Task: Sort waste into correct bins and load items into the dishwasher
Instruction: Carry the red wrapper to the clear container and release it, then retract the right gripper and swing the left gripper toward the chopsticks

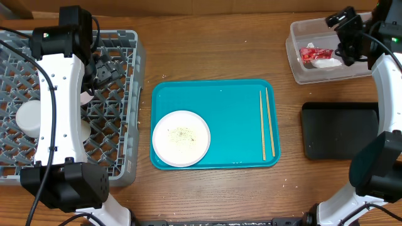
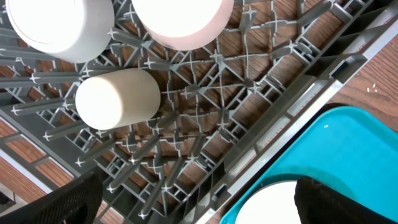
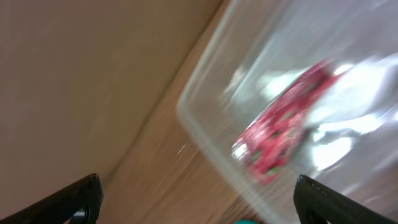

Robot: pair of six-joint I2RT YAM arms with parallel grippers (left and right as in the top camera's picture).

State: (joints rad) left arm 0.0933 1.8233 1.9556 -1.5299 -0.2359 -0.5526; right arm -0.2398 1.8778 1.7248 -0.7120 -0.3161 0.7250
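Left tool spread above rack, right tool spread above tub holding wrapper. Plate on teal tray carries crumbs: tilt it, you scatter them. Chopsticks may slip through lattice.

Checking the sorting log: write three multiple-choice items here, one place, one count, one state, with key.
1. Where is the red wrapper? A. in the clear tub B. on the black tray C. in the rack
2. How many chopsticks lie on the teal tray? A. one B. two C. four
3. How do the left jaws stand? A. shut on a cup B. open, empty C. shut on a plate
1 A: overhead shows it inside the tub. 2 B: two sticks lie side by side. 3 B: wide apart, nothing between.
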